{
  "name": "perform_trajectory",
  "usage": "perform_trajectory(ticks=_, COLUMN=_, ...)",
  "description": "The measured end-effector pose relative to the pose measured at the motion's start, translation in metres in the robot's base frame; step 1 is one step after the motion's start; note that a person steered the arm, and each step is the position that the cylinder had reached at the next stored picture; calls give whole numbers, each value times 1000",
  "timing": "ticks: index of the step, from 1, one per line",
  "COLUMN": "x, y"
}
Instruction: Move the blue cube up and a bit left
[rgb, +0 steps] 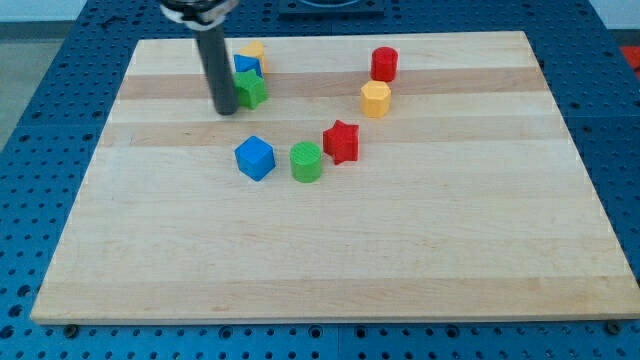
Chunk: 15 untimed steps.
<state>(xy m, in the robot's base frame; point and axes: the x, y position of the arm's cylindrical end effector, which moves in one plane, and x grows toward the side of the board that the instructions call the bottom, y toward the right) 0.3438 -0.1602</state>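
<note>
The blue cube (255, 157) sits on the wooden board (330, 250), left of centre. My tip (226, 110) rests on the board above and a little left of the cube, well apart from it. The tip stands just left of a green block (251, 90) that touches a small blue block (245, 66) and a yellow block (253, 49) near the view's top.
A green cylinder (306, 160) stands right of the blue cube, with a red star (341, 141) beside it. A yellow block (376, 98) and a red cylinder (384, 63) stand at the upper right.
</note>
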Motion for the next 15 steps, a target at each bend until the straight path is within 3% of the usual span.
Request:
perform_trajectory(ticks=2, x=83, y=-82)
perform_trajectory(ticks=3, x=146, y=-89)
perform_trajectory(ticks=4, x=202, y=-65)
perform_trajectory(ticks=5, x=228, y=-3)
perform_trajectory(ticks=7, x=156, y=70)
perform_trajectory(ticks=8, x=148, y=70)
perform_trajectory(ticks=10, x=89, y=70)
perform_trajectory(ticks=14, x=82, y=104)
perform_trajectory(ticks=15, x=46, y=92)
